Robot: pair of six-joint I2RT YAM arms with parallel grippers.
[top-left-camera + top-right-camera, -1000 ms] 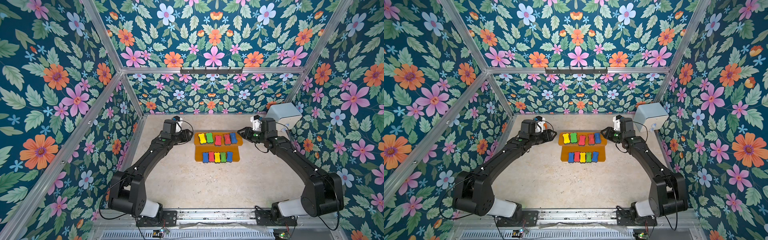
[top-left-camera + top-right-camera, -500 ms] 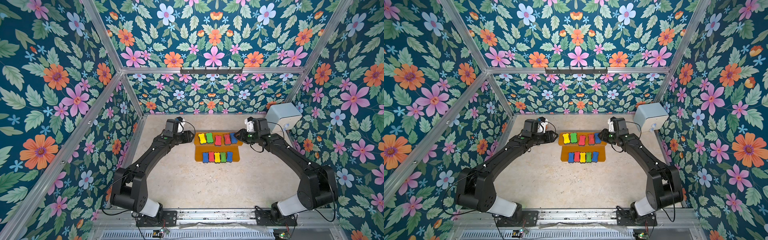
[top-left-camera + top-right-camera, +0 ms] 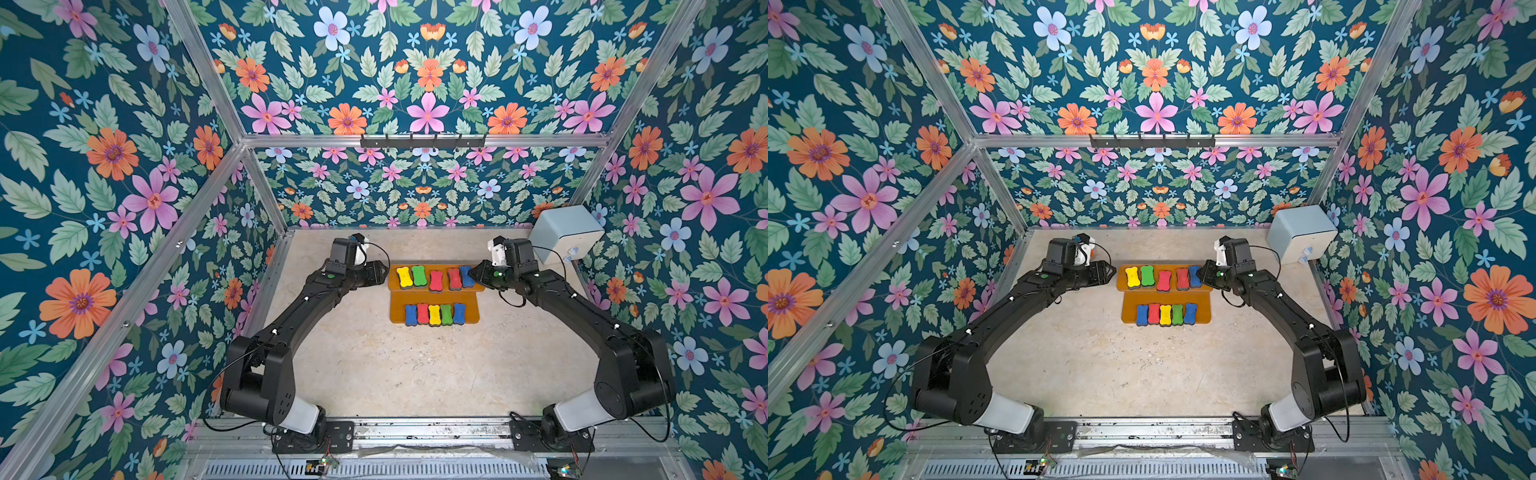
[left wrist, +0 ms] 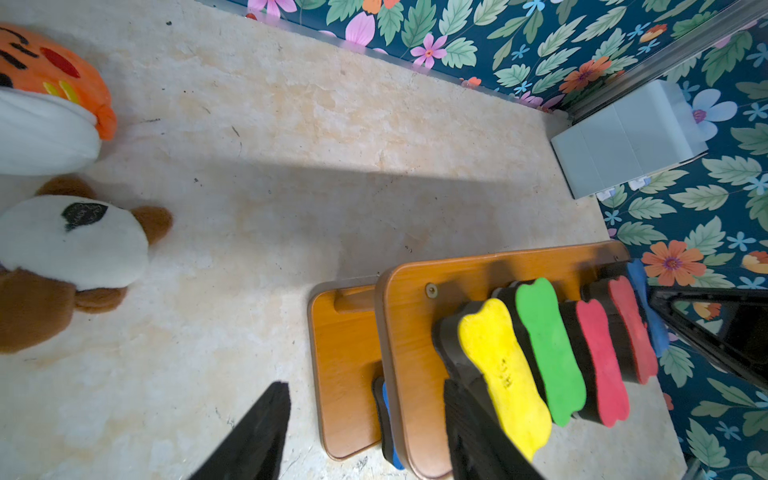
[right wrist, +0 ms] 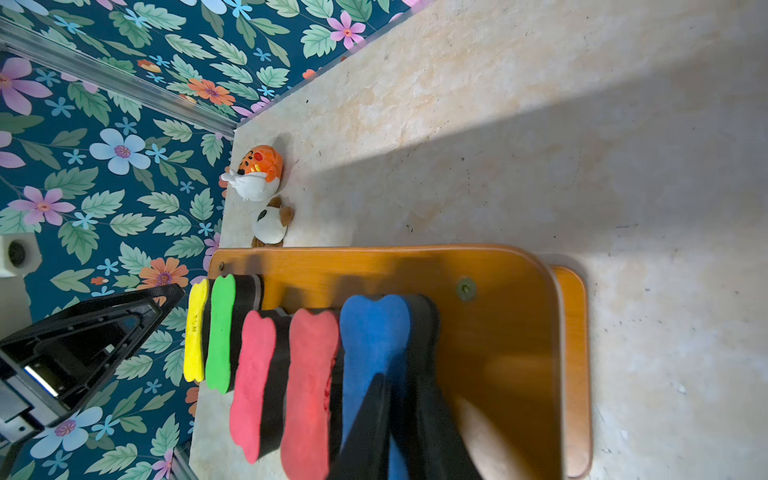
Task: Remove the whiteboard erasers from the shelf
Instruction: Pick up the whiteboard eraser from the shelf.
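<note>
Two robot arms meet at a two-tier shelf [image 3: 434,297] standing on a pale stone-look counter [image 3: 415,365]. We count ten erasers on it, five per tier. The upper row runs yellow, green, red, red, blue and the lower row blue, red, yellow, green, blue.

At the shelf's right end, the right gripper [image 5: 399,380] is pinched onto the upper tier's blue eraser [image 5: 374,332]. One finger is on its blue face and the other on its dark base. A red eraser [image 5: 311,374] stands just beside it, crowding the inner finger.

At the shelf's left end, the left gripper [image 4: 365,384] stands wide apart and holds nothing. The upper board's edge lies between its fingers, and one finger is just short of the yellow eraser [image 4: 503,374].

Beyond the shelf's left end, toward the back wall, lie two plush toys, one orange and white [image 4: 50,70] and one brown and white [image 4: 70,245]. In both top views the left arm largely hides them. A pale blue box [image 3: 567,232] sits behind the shelf's right end, against the flowered wall.

A second ago the right gripper hung a little higher at the shelf's right end, with its fingers wider. It has since come down and closed. The left gripper has opened further. All ten erasers sit where they were.
</note>
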